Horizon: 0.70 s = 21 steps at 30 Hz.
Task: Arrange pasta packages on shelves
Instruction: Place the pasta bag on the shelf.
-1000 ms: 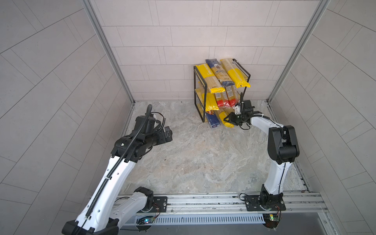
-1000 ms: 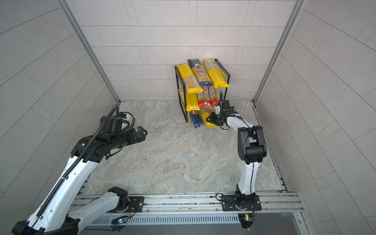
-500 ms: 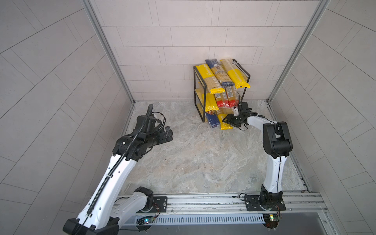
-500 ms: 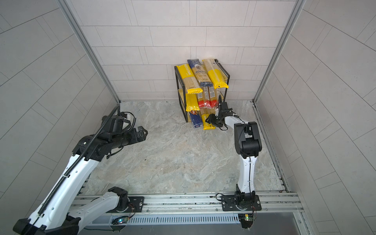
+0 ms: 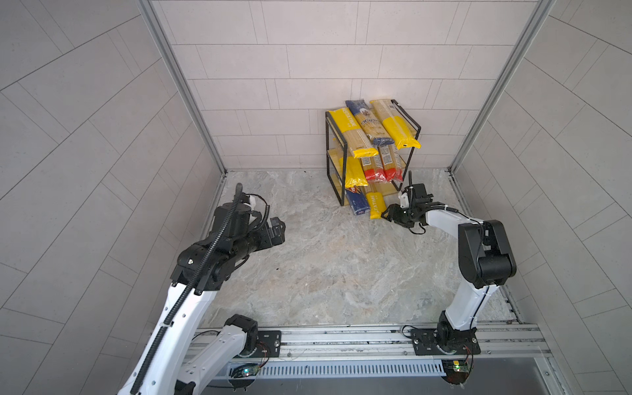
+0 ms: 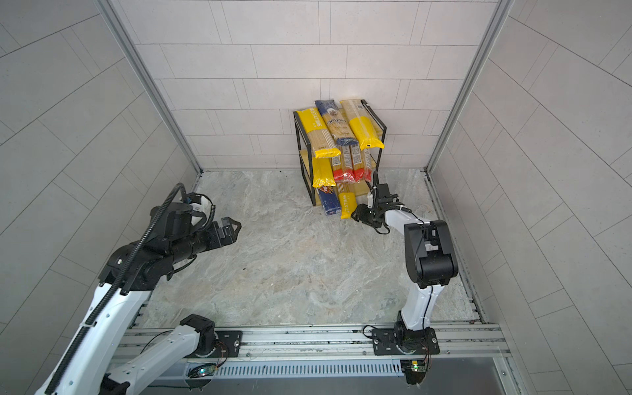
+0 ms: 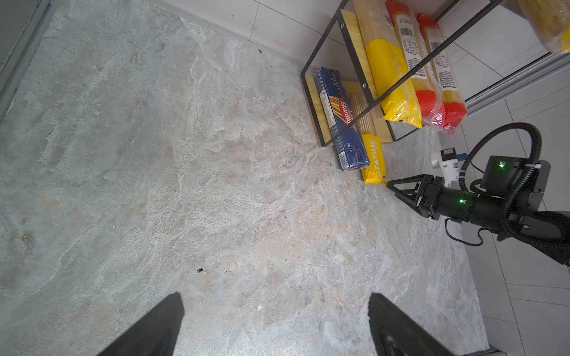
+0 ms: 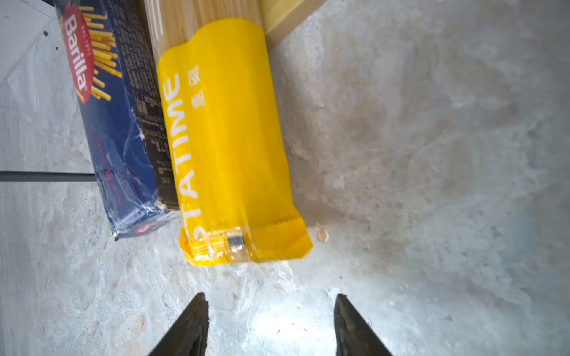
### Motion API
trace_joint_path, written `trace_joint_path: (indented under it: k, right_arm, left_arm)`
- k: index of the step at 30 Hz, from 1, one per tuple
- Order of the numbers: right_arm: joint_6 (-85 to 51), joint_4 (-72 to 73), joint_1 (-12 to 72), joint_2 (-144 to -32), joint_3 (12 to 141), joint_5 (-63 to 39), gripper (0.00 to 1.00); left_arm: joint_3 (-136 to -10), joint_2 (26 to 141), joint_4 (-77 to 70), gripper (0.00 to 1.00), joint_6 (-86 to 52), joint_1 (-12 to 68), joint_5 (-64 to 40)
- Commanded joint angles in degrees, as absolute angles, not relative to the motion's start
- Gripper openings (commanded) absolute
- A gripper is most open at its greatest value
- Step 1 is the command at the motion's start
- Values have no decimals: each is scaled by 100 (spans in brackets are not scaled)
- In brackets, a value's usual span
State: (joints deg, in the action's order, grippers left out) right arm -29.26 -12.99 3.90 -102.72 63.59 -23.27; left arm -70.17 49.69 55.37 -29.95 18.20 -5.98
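Note:
The shelves (image 5: 336, 163) stand against the back wall with pasta packages on all three tiers. On the bottom tier a yellow PASTATIME pack (image 5: 375, 205) (image 8: 228, 138) lies next to a dark blue pack (image 5: 355, 203) (image 8: 117, 123), both sticking out onto the floor. My right gripper (image 5: 388, 214) (image 8: 270, 297) is low over the floor, just short of the yellow pack's end, open and holding nothing. My left gripper (image 5: 277, 227) (image 7: 274, 296) hangs wide open above the floor on the left, far from the rack.
The top tier carries a yellow pack (image 5: 349, 131), a dark blue one (image 5: 367, 123) and a yellow-ended one (image 5: 396, 126) that overhangs the front. Two red-ended packs (image 5: 379, 169) and a yellow one (image 5: 354, 172) fill the middle tier. Tiled walls close in three sides.
My right gripper has opened and drawn back from the rack toward the front. The yellow pack now lies straight beside the blue one. The left arm has barely moved.

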Motion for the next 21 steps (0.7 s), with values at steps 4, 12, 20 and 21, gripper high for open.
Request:
trace_joint_path:
  k: [4, 12, 20, 21]
  right_arm:
    - [-3075, -945, 424, -10091, 5858, -2219, 26]
    - [-3274, -698, 505, -10788, 6515, -2307, 14]
    - [-3345, -720, 495, -11542, 7629, -2338, 19]
    - [-3323, -706, 500, -11587, 7700, -2329, 21]
  left_arm:
    - [-7049, 4834, 5734, 99, -2953, 1850, -589]
    - [-7106, 4898, 5750, 99, -2918, 1846, -427]
    - [-7101, 5216, 5601, 99, -2918, 1846, -326]
    - [-7086, 5250, 5590, 99, -2918, 1846, -329]
